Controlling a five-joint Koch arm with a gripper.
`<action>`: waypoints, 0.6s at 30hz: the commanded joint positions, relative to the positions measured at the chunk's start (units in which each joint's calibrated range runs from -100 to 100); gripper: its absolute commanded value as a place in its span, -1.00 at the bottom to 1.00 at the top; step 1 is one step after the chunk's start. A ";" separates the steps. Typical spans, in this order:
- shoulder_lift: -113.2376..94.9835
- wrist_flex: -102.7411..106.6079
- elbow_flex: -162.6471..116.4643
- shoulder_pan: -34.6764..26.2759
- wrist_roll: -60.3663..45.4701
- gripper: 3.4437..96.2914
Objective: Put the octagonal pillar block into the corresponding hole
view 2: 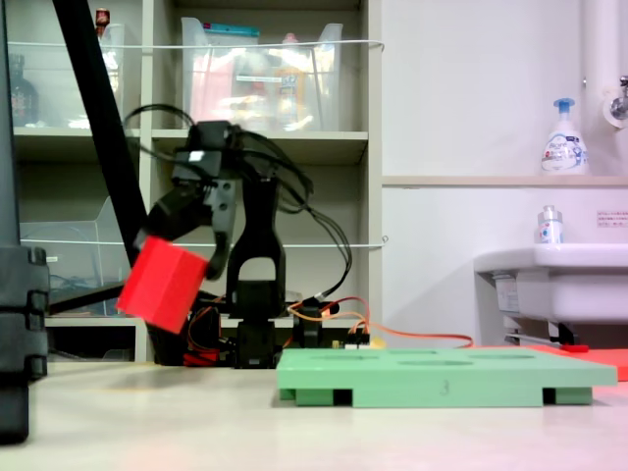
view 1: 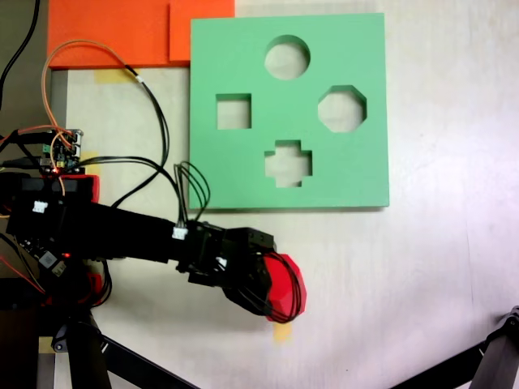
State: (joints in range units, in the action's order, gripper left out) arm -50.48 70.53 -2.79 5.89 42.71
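Closest to the lens in the second exterior view, a dark out-of-focus post (view 2: 22,324) fills the left edge, standing on the pale tabletop (view 2: 196,422). Moving right, there's the gripper (view 2: 186,245), clenched on the octagonal pillar block (view 2: 163,285), which hangs tilted and well clear of the tabletop — carried high, I'd say, so it can pass over the board's edge. From above, in the first exterior view, the same red block (view 1: 288,288) sits in the gripper (view 1: 268,285) just below the lower edge of the green foam board (view 1: 243,170), not yet over it.

Further right, the board lies flat, and the corresponding hole (view 1: 341,109) is the eight-sided cutout nearest the first exterior view's right edge, empty and waiting. The round cutout (view 1: 287,57) and cross-shaped cutout (view 1: 288,163) lie just to its left. My read: the block is in transit, and it needs levelling before it drops in.
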 commanded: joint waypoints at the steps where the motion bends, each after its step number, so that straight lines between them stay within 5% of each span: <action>1: -4.97 -0.38 6.48 -4.44 5.52 -0.40; 18: 35.81 -1.83 41.78 -19.78 24.37 -0.40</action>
State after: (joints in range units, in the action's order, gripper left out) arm -16.69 70.73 31.50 -13.21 65.71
